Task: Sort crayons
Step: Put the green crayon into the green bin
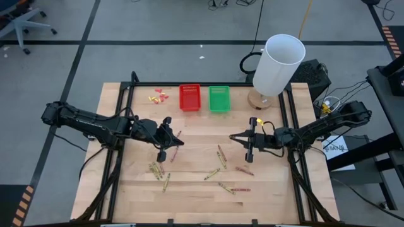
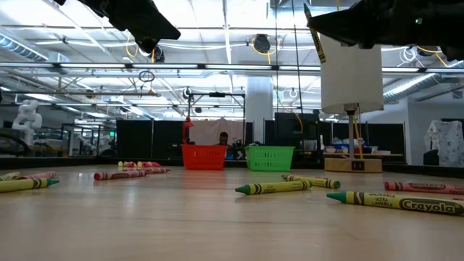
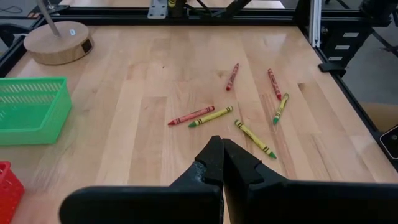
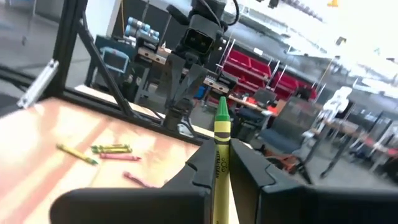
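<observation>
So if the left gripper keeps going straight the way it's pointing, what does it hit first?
Likely the yellow-green crayon beside a red crayon, just ahead of the shut left gripper. Depth is unclear: travelling level, it may pass over both.

Robotics lab: exposed ceiling ducts (image 2: 217, 69), other robot rigs (image 4: 199, 43), office chair (image 1: 25, 25).

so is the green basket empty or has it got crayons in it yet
Empty, as far as shown: the high view looks straight into the green basket and only its green floor shows. Crayons lie loose on the table.
</observation>
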Available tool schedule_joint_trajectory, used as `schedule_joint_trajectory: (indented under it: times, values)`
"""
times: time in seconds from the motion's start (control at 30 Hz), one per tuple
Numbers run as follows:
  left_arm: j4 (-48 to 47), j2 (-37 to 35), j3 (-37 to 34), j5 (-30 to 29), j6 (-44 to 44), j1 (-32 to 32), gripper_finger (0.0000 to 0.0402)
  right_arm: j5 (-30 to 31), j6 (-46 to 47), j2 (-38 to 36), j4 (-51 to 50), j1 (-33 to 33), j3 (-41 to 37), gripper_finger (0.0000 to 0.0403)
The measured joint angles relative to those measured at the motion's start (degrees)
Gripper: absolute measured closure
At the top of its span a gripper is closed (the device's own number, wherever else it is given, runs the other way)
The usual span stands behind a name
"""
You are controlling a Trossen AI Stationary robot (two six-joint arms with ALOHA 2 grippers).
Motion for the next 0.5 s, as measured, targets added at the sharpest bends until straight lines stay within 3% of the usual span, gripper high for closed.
schedule_joint_trajectory:
  times: [0.23, 0.5]
  values:
    - [0.0, 0.0, 0.0, 0.0, 0.0, 0.0, 0.0402, 0.0, -6.0, 0.0, 0.0, 0.0, 0.0, 0.0385]
    - [0.0, 0.0, 0.0, 0.0, 0.1, 0.0, 0.0402, 0.0, -6.1, 0.0, 0.0, 0.0, 0.0, 0.0385]
